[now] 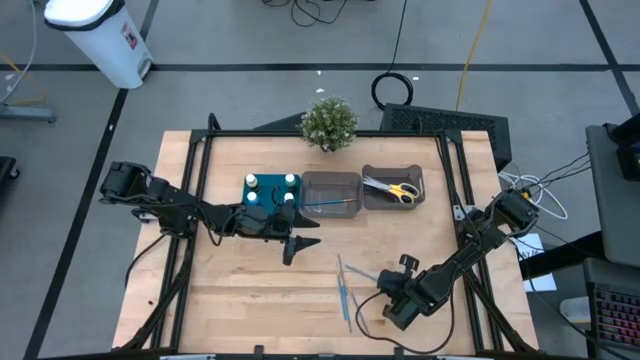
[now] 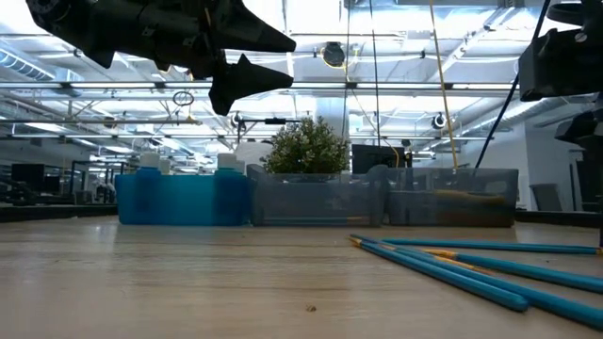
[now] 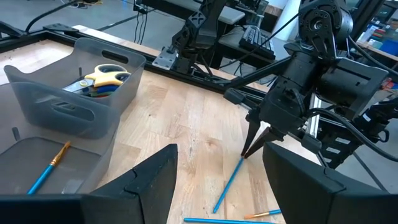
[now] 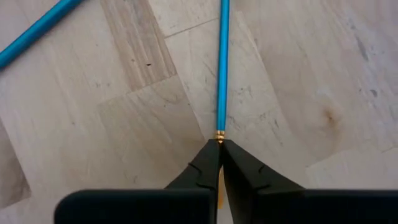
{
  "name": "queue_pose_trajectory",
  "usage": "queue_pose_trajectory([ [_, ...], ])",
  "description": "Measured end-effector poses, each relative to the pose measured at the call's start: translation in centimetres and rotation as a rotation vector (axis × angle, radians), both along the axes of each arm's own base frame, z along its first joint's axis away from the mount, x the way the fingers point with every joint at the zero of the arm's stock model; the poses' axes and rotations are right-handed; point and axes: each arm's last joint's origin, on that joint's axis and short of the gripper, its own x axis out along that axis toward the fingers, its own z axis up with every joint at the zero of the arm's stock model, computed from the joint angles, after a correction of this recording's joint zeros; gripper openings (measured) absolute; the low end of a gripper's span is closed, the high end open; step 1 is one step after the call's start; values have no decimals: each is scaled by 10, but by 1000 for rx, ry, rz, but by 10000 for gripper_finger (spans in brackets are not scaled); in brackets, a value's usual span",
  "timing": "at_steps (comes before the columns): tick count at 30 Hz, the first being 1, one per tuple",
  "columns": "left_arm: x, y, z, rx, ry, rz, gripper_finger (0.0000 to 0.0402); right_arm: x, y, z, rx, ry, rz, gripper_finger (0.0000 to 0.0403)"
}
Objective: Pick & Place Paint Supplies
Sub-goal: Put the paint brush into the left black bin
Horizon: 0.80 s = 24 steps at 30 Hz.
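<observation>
Several thin blue brushes (image 1: pixel 344 285) lie flat on the wooden table near its near edge, low and close in the low view (image 2: pixel 452 268). My right gripper (image 4: pixel 219 146) stands over them with its fingers pointing down, shut on one brush's end; the left wrist view shows it (image 3: pixel 249 149) from the side. My left gripper (image 1: pixel 300 245) hovers open above the table, just near of the teal tray (image 1: pixel 270 192) that holds white-capped bottles (image 1: pixel 290 181). One more brush (image 3: pixel 50 165) lies in a grey bin (image 1: pixel 330 190). Yellow-handled scissors (image 1: pixel 400 189) lie in the bin beside it (image 1: pixel 393 187). My right gripper pinches one blue brush at its gold ferrule end (image 4: pixel 219 134) between the two fingertips (image 3: pixel 247 152). The fingers come from above, pointing down, at the very end of the stick. The blue shaft (image 4: pixel 221 62) runs away from the fingers along the table.
A small potted plant (image 1: pixel 328 122) stands at the table's far edge behind the bins. Black frame rails (image 1: pixel 455 190) run along the table's left and right sides. Bare wood (image 1: pixel 240 290) lies toward the near left.
</observation>
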Motion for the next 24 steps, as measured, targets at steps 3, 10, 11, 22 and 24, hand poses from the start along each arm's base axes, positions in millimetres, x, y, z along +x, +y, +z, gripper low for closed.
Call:
queue_pose_trajectory([
  [3, 0, 0, 0, 0, 0, 0, 246, 0, 0, 0, -9, 2, 13, 2],
  [10, 0, 0, 0, 5, -1, -1, 246, -4, -6, 13, -46, -31, 20, 0],
  [11, 0, 0, 0, 6, -1, -1, 246, -6, -7, 16, -55, -39, 19, 0],
  [22, 0, 0, 0, 5, -1, -1, 246, -10, -17, 59, -132, -238, 85, 0],
  [24, 0, -1, 0, 4, -1, -9, 246, -8, -18, 63, -166, -282, 108, 0],
])
